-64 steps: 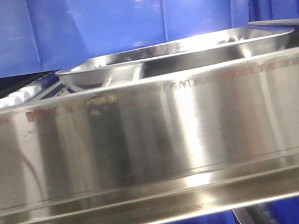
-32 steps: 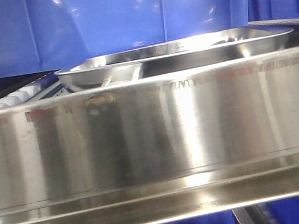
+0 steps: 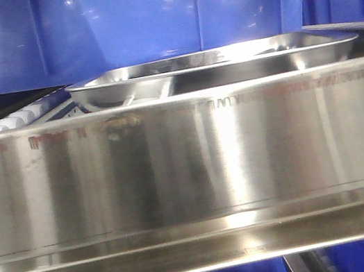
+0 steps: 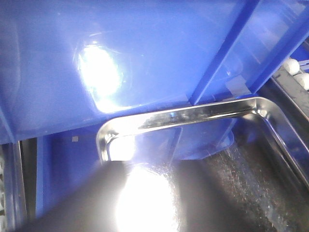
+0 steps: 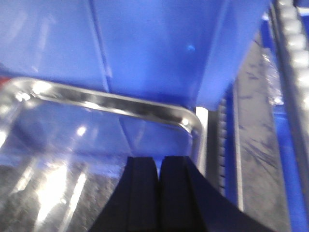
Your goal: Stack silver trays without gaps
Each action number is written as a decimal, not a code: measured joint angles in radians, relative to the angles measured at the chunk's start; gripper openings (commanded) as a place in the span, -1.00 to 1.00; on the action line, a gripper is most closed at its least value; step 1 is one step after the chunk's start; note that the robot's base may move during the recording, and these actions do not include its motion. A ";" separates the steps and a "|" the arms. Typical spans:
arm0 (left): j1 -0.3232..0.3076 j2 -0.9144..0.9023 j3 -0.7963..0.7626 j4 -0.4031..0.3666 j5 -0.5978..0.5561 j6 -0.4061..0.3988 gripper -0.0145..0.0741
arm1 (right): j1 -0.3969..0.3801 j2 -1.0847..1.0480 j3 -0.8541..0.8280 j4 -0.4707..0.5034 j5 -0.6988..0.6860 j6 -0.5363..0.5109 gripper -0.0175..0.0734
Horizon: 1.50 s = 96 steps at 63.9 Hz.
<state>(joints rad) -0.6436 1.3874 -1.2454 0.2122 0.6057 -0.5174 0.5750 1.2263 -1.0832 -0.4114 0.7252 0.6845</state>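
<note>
A silver tray [image 3: 212, 67] lies on the shelf behind the steel rail, in front of the blue bins. Its far left corner and rolled rim [image 4: 183, 113] fill the left wrist view. There my left gripper [image 4: 145, 193] is only a dark blur under strong glare, high above the tray, and its jaws cannot be made out. In the right wrist view the tray's far right corner [image 5: 116, 104] shows. My right gripper [image 5: 158, 162] hangs over the tray's inside near that corner, its black fingers pressed together with nothing visible between them.
A long brushed-steel rail [image 3: 188, 170] spans the whole front. Deep blue bins [image 3: 119, 20] stand close behind the tray. White rollers [image 3: 20, 116] run along the shelf at the left, and a roller track [image 5: 299, 58] runs along the right.
The whole front view has slid a few pixels to the left. The tray keeps its place on the shelf.
</note>
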 measured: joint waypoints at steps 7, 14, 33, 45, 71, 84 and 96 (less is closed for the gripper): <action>0.000 0.000 0.000 -0.008 0.012 -0.002 0.21 | 0.000 0.002 0.000 -0.002 -0.004 0.008 -0.63; 0.000 0.000 0.000 -0.018 0.013 -0.002 0.21 | 0.000 0.004 0.000 -0.002 -0.004 0.020 -0.26; 0.000 0.050 -0.002 -0.026 0.067 -0.005 0.21 | -0.016 0.014 0.000 -0.001 -0.004 0.083 0.04; 0.000 0.097 -0.002 -0.032 0.101 -0.005 0.21 | -0.049 0.047 0.000 0.009 0.017 0.093 0.04; 0.013 0.154 -0.008 -0.034 0.067 -0.007 0.21 | -0.049 0.159 0.000 0.022 0.015 0.093 0.04; 0.021 0.163 -0.010 -0.023 0.067 -0.007 0.21 | -0.052 0.182 0.000 -0.004 0.015 0.093 0.04; 0.024 0.186 -0.010 -0.009 0.067 -0.007 0.21 | -0.052 0.197 -0.002 -0.034 0.011 0.093 0.04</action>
<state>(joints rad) -0.6201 1.5733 -1.2550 0.2036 0.6722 -0.5242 0.5235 1.4229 -1.0851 -0.4451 0.7365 0.7776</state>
